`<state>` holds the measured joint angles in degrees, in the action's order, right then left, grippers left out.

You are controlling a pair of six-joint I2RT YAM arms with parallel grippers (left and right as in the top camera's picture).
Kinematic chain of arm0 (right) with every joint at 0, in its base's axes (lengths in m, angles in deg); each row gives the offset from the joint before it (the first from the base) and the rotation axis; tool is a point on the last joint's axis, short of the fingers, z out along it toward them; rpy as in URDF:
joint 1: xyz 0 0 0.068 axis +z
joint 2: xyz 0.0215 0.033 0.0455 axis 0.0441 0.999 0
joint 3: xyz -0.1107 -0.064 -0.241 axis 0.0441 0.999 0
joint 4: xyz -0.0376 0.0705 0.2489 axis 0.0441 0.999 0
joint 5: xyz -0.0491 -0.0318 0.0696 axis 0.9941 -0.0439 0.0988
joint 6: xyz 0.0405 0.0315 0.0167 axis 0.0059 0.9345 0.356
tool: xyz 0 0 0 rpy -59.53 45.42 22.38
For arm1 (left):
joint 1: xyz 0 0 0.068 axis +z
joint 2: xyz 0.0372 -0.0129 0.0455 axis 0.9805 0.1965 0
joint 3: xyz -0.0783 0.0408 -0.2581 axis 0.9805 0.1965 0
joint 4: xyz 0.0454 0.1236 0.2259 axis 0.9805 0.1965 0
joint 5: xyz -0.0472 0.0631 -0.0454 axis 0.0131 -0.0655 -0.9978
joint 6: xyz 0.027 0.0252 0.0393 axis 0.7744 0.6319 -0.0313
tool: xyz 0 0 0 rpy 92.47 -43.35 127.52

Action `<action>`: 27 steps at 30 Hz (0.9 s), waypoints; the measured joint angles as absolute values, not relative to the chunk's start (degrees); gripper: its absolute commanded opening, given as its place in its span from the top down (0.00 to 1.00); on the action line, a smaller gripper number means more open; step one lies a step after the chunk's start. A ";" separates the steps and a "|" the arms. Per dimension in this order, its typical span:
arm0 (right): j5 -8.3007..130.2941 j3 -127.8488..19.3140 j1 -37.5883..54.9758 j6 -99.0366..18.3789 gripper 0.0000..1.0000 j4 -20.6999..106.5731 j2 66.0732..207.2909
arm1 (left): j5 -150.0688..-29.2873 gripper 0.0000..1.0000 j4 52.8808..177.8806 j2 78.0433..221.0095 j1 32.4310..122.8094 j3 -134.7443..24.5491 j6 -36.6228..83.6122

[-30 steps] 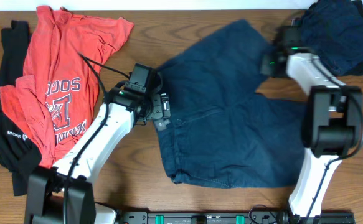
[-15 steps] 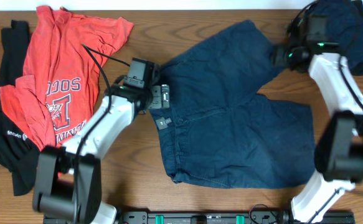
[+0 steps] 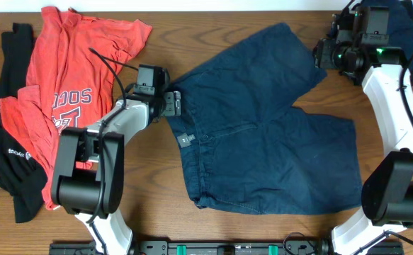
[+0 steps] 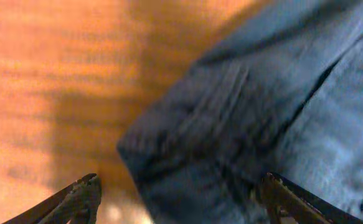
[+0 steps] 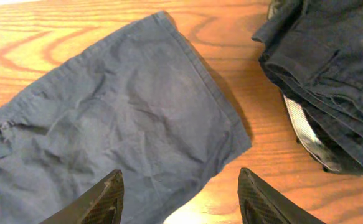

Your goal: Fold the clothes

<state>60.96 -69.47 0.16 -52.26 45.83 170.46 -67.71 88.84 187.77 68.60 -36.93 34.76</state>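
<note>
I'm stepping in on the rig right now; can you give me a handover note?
Left gripper: open, at the waistband corner of the dark navy fabric shorts, holding nothing.
Right gripper: open, above a leg hem, holding nothing.
Shorts lie spread flat mid-table, not yet folded.
Red T-shirt with white lettering and black garment lie crumpled at left; another dark garment sits far right.
Left to do: fold shorts, T-shirt, black garment.

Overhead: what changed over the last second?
The right gripper opened, let go of the shorts at the leg hem and rose almost straight up; that leg now lies flat. The left gripper, open, slid from beside the waistband button to the waistband's far corner. The red T-shirt, black garment and dark folded pile stayed put.
</note>
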 measured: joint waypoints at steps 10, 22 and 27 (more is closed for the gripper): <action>60.90 -69.47 1.08 -52.37 0.44 45.85 170.48 | -65.02 0.16 74.15 192.36 68.60 -37.04 36.12; 60.90 -69.47 1.16 -52.39 0.44 45.90 170.48 | -62.68 0.16 57.69 202.52 68.60 -42.38 39.29; 60.92 -69.47 1.51 -52.39 0.42 45.85 170.48 | -62.09 0.16 59.28 208.11 68.58 -51.29 39.68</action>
